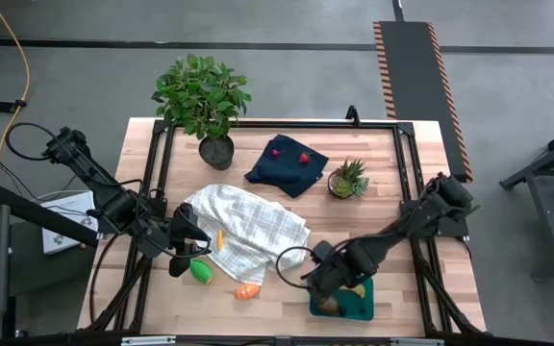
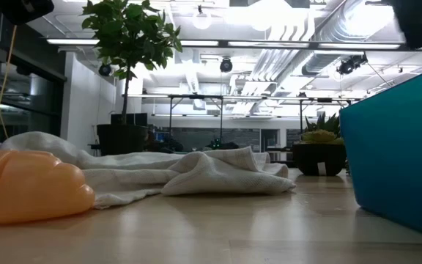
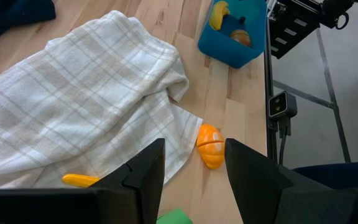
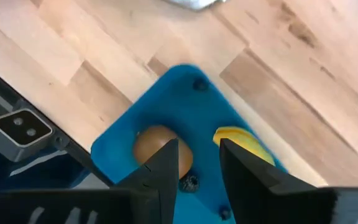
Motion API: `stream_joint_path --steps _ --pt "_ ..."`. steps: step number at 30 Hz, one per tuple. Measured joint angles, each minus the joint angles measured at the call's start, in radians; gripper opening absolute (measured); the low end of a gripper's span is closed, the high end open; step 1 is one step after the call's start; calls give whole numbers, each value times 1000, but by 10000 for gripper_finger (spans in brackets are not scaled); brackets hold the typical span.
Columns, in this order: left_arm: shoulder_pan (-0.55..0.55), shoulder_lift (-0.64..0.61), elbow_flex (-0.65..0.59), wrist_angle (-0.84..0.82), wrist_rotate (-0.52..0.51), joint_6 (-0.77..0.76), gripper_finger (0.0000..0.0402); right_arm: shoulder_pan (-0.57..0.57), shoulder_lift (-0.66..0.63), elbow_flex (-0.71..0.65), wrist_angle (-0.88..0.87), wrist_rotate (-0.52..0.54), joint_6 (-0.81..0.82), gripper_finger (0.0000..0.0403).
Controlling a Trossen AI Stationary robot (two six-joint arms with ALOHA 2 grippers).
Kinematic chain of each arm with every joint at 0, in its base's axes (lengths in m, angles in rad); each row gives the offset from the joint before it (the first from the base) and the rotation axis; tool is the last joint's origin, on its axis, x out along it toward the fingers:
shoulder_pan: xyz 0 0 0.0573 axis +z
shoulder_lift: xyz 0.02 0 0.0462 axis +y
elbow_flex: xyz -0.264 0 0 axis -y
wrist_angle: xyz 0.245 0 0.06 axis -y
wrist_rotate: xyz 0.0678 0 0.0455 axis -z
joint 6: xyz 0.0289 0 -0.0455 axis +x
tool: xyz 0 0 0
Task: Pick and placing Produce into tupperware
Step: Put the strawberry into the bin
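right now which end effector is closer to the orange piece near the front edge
Left. The left end effector hovers just beside the orange piece, past the green piece. The right end effector sits farther off, over the tupperware.

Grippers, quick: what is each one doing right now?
Left gripper: open, empty, above the green piece.
Right gripper: open, empty, over the tupperware.

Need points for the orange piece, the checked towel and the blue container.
orange piece (image 3: 210, 145), left wrist view, on its middle seam.
checked towel (image 1: 248, 226), high view, middle of the cloth.
blue container (image 4: 185, 106), right wrist view, bare floor inside.
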State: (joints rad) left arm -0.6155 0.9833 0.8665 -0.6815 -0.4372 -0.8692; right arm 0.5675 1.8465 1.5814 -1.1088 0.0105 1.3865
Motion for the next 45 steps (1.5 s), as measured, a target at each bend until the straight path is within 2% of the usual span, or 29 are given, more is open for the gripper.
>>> stream_joint_path --steps 31,45 --pt "0 0 0 0 -16 -63 156 -217 0 0 -32 -19 -364 105" --pt "0 0 0 0 -54 -107 156 -403 0 0 -35 -32 -550 105"
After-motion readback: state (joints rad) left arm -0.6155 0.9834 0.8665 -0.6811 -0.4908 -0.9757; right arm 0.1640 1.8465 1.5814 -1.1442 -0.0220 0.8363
